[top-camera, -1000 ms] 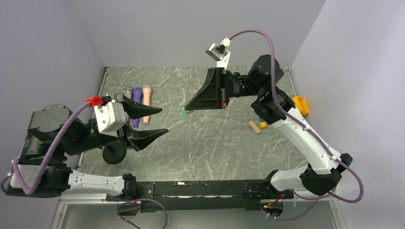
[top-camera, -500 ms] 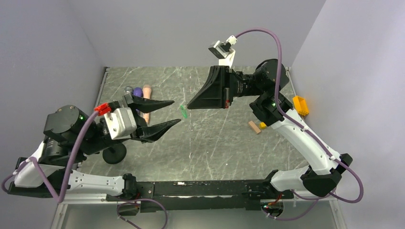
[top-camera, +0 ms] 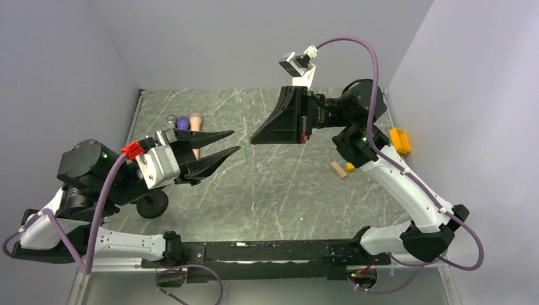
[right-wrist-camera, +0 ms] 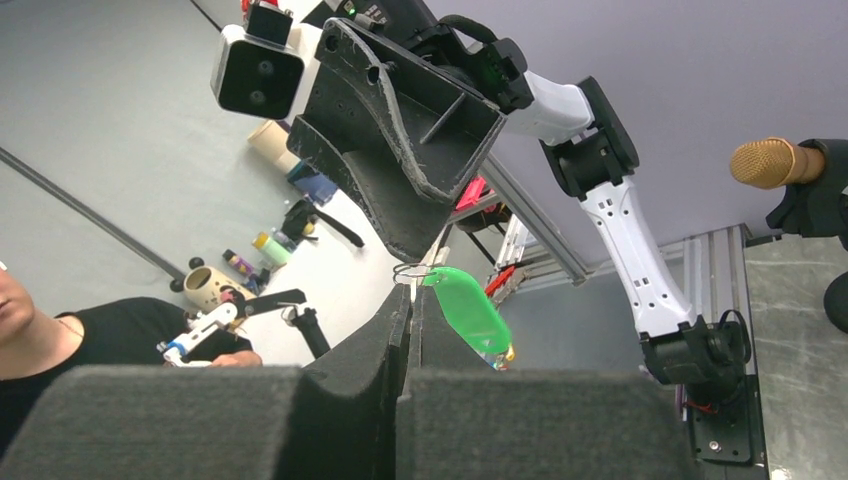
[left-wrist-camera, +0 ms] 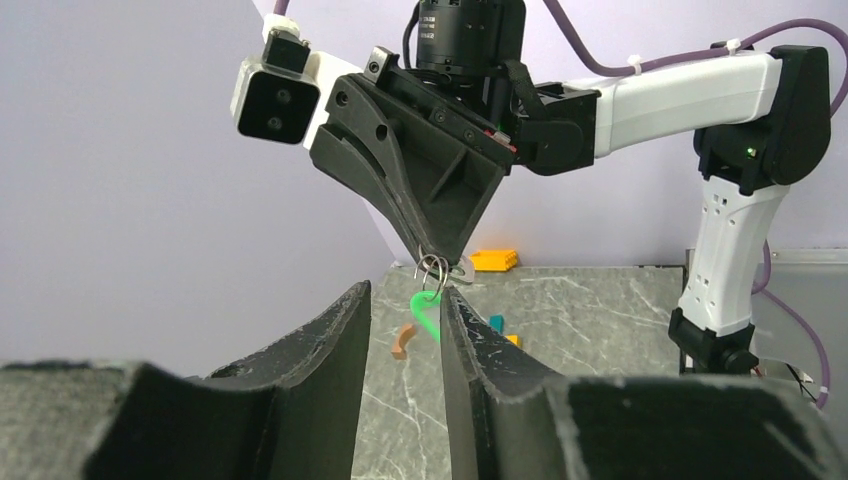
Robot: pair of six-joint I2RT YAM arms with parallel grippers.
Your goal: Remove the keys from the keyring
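Observation:
My right gripper point(top-camera: 252, 141) is raised over the table's middle. It is shut on the thin silvery keyring point(left-wrist-camera: 432, 268), which sticks out at its tip. The ring also shows in the right wrist view point(right-wrist-camera: 410, 270). The bright green tag, the keys point(top-camera: 245, 150), hangs from the ring just below that tip. It shows in both wrist views too point(left-wrist-camera: 428, 312) point(right-wrist-camera: 468, 310). My left gripper point(top-camera: 235, 142) is open and points right. Its tips are at the tag, both just left of it in the top view. In the left wrist view the tag sits against the right finger point(left-wrist-camera: 470, 340); I cannot tell if they touch.
Several microphones point(top-camera: 189, 124) lie at the back left, partly hidden by my left gripper. A black round object point(top-camera: 151, 203) sits near the left arm. A wooden block point(top-camera: 338, 169), a small yellow block point(top-camera: 349, 166) and a yellow bin point(top-camera: 400, 140) are at the right.
My left gripper has swung right and up to the hanging green tag, and its jaws have narrowed. My right gripper has drifted slightly, still holding the keyring.

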